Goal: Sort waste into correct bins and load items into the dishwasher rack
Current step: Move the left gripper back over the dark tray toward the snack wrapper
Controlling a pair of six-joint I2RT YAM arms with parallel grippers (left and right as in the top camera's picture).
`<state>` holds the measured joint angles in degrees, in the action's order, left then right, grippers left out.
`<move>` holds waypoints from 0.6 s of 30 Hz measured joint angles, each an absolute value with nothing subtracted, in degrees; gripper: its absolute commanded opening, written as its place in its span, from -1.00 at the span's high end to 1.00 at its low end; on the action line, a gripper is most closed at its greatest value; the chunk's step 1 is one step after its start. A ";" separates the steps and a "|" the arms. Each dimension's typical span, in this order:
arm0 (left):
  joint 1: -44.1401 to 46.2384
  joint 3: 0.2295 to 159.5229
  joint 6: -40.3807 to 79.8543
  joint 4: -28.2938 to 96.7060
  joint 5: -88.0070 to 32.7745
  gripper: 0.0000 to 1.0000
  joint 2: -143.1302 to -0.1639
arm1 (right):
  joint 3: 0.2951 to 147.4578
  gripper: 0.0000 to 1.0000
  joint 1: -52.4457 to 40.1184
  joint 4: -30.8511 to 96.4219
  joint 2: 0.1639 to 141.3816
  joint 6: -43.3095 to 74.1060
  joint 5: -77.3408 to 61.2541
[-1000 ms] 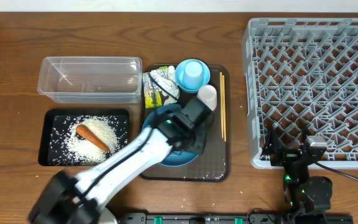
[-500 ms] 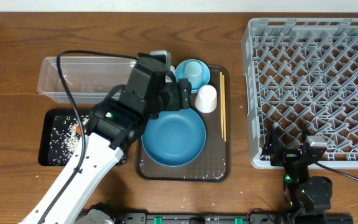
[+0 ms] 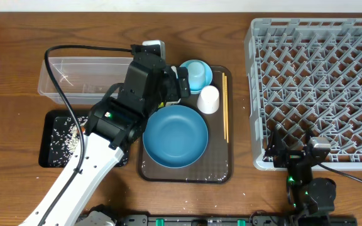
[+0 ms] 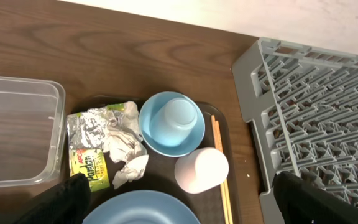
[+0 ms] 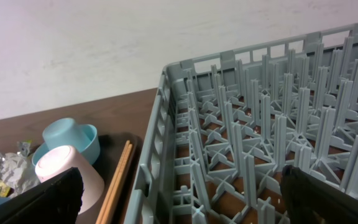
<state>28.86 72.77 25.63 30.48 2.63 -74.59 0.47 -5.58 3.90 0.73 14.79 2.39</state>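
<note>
Currently the left gripper (image 4: 185,210) hangs empty, its fingers spread wide at the bottom corners of its wrist view. In the overhead view it sits over the upper left part of the brown rectangular serving tray (image 3: 217,164).

The crumpled green-yellow-white wrapper (image 4: 92,146) and crumpled white tissue (image 4: 128,158) lie touching each other, left of centre in the wrist view. Both are just beside the small light-blue bowl (image 4: 171,124).

Risks, as we judge them:
- A wide closure may gather wrapper and tissue together, so that both end in one bin.
- One finger may nudge the bowl, or tip the small white cup (image 4: 201,169) onto the thin wooden chopsticks (image 4: 219,152).
- The other finger may clip the wall of the clear rectangular plastic tub (image 4: 17,143) at the left edge.

The right gripper (image 5: 182,200) is wide open and empty. It rests at the edge of the large square grey plastic dishwasher rack (image 3: 319,88), lower right in the overhead view.
</note>
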 measured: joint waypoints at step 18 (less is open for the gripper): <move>24.73 95.88 23.77 54.26 0.80 -0.94 -99.29 | 0.47 -0.98 -5.58 3.90 0.73 14.79 2.37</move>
<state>24.73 95.88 23.77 54.26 0.80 -99.29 0.47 -5.58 3.90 0.73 14.79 2.37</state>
